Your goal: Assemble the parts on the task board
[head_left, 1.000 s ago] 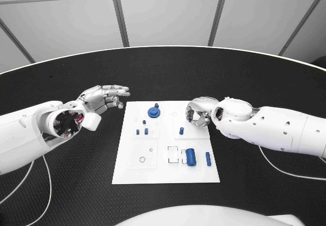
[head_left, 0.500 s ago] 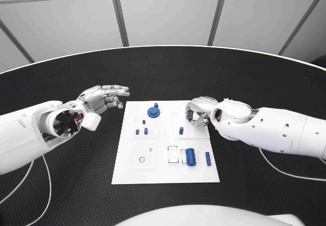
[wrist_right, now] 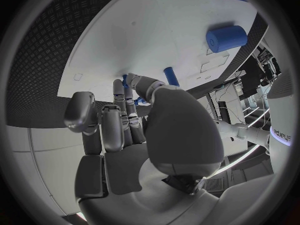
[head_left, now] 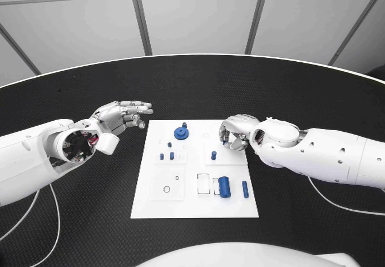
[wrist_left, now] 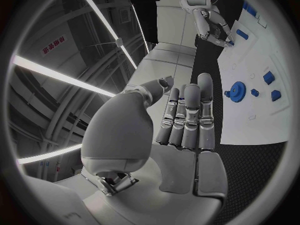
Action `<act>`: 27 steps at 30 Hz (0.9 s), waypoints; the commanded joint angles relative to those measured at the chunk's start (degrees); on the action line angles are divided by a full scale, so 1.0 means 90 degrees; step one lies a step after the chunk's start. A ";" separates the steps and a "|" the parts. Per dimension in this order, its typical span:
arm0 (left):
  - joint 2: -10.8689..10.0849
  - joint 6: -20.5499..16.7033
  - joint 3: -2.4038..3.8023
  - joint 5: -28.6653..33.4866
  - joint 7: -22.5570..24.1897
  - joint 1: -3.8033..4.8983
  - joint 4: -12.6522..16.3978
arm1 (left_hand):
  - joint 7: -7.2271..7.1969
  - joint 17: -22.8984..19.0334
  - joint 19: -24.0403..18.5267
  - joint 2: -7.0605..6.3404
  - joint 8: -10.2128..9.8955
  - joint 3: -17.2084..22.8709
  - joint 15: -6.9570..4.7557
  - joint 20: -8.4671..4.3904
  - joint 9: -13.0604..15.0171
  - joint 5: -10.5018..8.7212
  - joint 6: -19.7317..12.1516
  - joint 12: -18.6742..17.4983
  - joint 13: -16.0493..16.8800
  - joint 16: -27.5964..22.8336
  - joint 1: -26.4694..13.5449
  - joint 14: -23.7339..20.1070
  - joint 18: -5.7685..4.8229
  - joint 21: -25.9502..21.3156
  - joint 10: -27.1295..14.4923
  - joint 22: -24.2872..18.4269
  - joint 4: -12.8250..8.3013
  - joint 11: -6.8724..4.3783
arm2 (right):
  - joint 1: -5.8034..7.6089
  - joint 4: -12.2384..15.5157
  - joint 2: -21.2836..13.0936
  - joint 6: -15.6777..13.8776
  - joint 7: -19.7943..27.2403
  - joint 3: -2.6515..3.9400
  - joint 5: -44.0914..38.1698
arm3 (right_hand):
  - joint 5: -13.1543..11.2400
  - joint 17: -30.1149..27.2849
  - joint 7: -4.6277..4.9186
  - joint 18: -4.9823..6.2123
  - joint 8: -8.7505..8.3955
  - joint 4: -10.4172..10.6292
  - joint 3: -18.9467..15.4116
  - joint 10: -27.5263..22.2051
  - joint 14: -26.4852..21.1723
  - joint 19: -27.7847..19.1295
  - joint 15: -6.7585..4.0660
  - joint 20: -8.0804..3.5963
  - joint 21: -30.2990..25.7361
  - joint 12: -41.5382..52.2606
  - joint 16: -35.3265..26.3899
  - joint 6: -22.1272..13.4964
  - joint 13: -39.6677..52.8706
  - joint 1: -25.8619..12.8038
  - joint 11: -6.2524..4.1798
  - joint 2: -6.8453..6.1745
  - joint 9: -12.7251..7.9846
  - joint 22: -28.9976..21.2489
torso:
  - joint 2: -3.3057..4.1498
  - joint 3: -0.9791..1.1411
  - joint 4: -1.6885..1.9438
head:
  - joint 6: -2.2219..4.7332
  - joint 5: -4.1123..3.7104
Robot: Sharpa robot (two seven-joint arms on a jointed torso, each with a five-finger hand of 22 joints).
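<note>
The white task board (head_left: 196,197) lies in the middle of the table. A blue gear (head_left: 182,132) stands near its far edge, also seen in the left wrist view as the gear (wrist_left: 237,91). Small blue pegs (head_left: 166,155) stand left of centre, and one peg (head_left: 213,155) stands right of centre. A thick blue cylinder (head_left: 225,186) and a thin rod (head_left: 245,189) lie at the near right. My left hand (head_left: 122,115) hovers off the board's far left corner, fingers straight and close together, holding nothing. My right hand (head_left: 234,132) hangs over the far right part, fingers bent downward, a small blue peg between them and the thumb.
Black table (head_left: 96,222) surrounds the board on all sides. Empty outlined slots (head_left: 205,182) sit beside the cylinder, and a small ring mark (head_left: 167,189) lies at the near left. The right forearm (head_left: 321,153) stretches along the board's right side.
The right hand has crept slightly toward the board's far edge. The left hand and the parts stand as before.
</note>
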 commanded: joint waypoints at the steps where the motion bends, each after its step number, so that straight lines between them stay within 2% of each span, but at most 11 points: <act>1: 0.0003 0.0003 0.0000 0.0000 -0.0003 0.0000 -0.0015 | 0.0018 -0.0008 -0.0009 0.0001 -0.0031 -0.0028 0.0017 0.0019 -0.0006 0.0005 -0.0015 -0.0025 -0.0006 -0.0009 -0.0002 -0.0046 0.0097 -0.0017 -0.0003 -0.0006 0.0007 0.0020 | 0.0000 0.0048 -0.0042 -0.0040 -0.0008 0.0000 0.0000 | -0.0031 -0.0001 -0.0036 -0.0046 0.0003 -0.0014 -0.0019 0.0006 0.0354 0.0048 -0.0043 -0.0016 0.0047 -0.0023 -0.0034 0.0019 -0.0003 -0.0081 0.0046 0.0010 0.0012 0.0015 | -0.0002 0.0008 -0.0003 | 0.0010 0.0003; 8: 0.0013 0.0008 0.0000 0.0000 -0.0009 0.0000 -0.0054 | 0.0018 -0.0008 -0.0009 0.0001 -0.0031 -0.0028 0.0017 0.0019 -0.0006 0.0005 -0.0015 -0.0025 -0.0006 -0.0009 -0.0002 -0.0046 0.0097 -0.0017 -0.0003 -0.0006 0.0007 0.0020 | 0.0000 0.0198 -0.0163 -0.0141 -0.0025 0.0002 0.0000 | -0.0025 0.0000 -0.0041 -0.0055 0.0008 -0.0016 -0.0016 0.0015 0.0355 0.0062 -0.0046 -0.0018 0.0088 -0.0026 -0.0031 0.0027 -0.0002 -0.0086 0.0041 0.0019 0.0017 0.0043 | -0.0001 0.0002 0.0002 | 0.0015 -0.0005; 13: 0.0014 0.0011 0.0000 -0.0001 -0.0013 0.0000 -0.0076 | 0.0021 -0.0010 -0.0008 0.0003 -0.0034 -0.0033 0.0019 0.0020 -0.0008 0.0007 -0.0020 -0.0029 -0.0007 -0.0009 0.0012 -0.0052 0.0097 -0.0023 -0.0010 -0.0010 0.0001 0.0023 | 0.0002 0.0460 -0.0341 -0.0217 -0.0058 0.0006 0.0000 | -0.0023 -0.0002 -0.0042 -0.0055 0.0009 -0.0016 -0.0016 0.0016 0.0355 0.0064 -0.0047 -0.0018 0.0091 -0.0026 -0.0033 0.0028 -0.0002 -0.0089 0.0040 0.0020 0.0018 0.0046 | -0.0002 0.0000 0.0000 | 0.0010 0.0009; 16: 0.0015 0.0014 -0.0001 -0.0001 -0.0015 0.0000 -0.0092 | 0.0021 -0.0010 -0.0008 0.0003 -0.0034 -0.0033 0.0019 0.0020 -0.0008 0.0007 -0.0020 -0.0029 -0.0007 -0.0009 0.0012 -0.0052 0.0097 -0.0023 -0.0010 -0.0010 0.0001 0.0023 | 0.0008 0.0724 -0.0486 -0.0289 -0.0078 0.0015 0.0000 | -0.0020 0.0003 -0.0043 -0.0061 0.0009 -0.0016 -0.0016 0.0018 0.0356 0.0074 -0.0047 -0.0018 0.0119 -0.0027 -0.0029 0.0030 -0.0002 -0.0092 0.0040 0.0020 0.0019 0.0065 | -0.0005 0.0001 -0.0011 | 0.0011 0.0025; 20: 0.0034 0.0025 -0.0001 -0.0001 -0.0013 -0.0001 -0.0122 | 0.0021 -0.0010 -0.0008 0.0003 -0.0034 -0.0033 0.0019 0.0020 -0.0008 0.0007 -0.0020 -0.0029 -0.0007 -0.0009 0.0012 -0.0052 0.0097 -0.0023 -0.0010 -0.0010 0.0001 0.0023 | 0.0062 0.1202 -0.0658 -0.0408 -0.0101 0.0073 0.0000 | -0.0007 0.0013 -0.0048 -0.0069 0.0013 -0.0019 -0.0017 0.0027 0.0359 0.0088 -0.0050 -0.0020 0.0157 -0.0030 -0.0020 0.0036 -0.0001 -0.0101 0.0036 0.0017 0.0024 0.0092 | -0.0014 -0.0002 -0.0018 | 0.0017 0.0038; 27: 0.0070 0.0052 -0.0001 -0.0001 -0.0016 -0.0001 -0.0142 | 0.0021 -0.0010 -0.0008 0.0003 -0.0034 -0.0033 0.0019 0.0020 -0.0008 0.0007 -0.0020 -0.0029 -0.0007 -0.0009 0.0012 -0.0052 0.0097 -0.0023 -0.0010 -0.0010 0.0001 0.0023 | 0.0145 0.1856 -0.0683 -0.0530 -0.0097 0.0162 0.0000 | 0.0007 0.0019 -0.0051 -0.0075 0.0016 -0.0021 -0.0016 0.0035 0.0361 0.0100 -0.0053 -0.0022 0.0187 -0.0032 -0.0014 0.0042 0.0000 -0.0107 0.0032 0.0016 0.0028 0.0113 | -0.0001 -0.0013 0.0012 | 0.0029 0.0079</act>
